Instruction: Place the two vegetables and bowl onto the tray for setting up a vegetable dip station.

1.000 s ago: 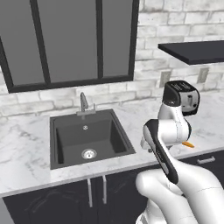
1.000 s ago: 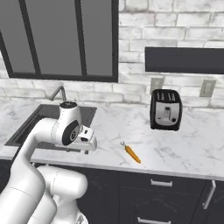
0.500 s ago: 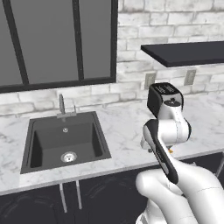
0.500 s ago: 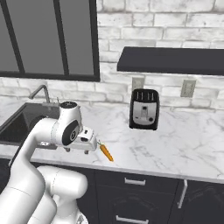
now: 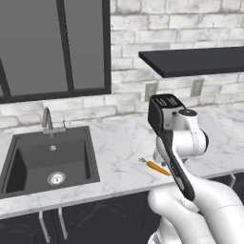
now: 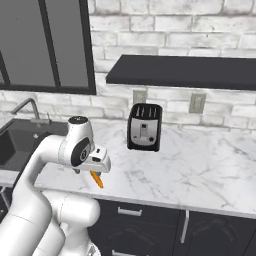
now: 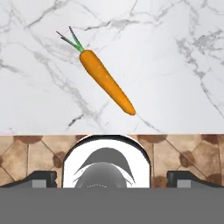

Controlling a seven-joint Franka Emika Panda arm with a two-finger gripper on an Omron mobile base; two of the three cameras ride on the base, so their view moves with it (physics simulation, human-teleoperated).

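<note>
Pincer [image 7: 112, 179] spread wide, holding nothing, tips at the bottom corners of the hand view, hanging over the worktop's [image 7: 175, 65] front edge. Carrot [image 7: 105, 81] lies flat on the marble just past that edge, diagonal, leafy top at its far end. Left base view has the carrot [image 5: 156, 167] in full beside the arm; right base view gives just its orange tip [image 6: 97, 179], probably under the wrist. Farther back: sink [image 5: 45, 159], black toaster [image 6: 144, 127] at the brick wall.

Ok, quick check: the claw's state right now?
Claw: open and empty, above the carrot, not touching it.
</note>
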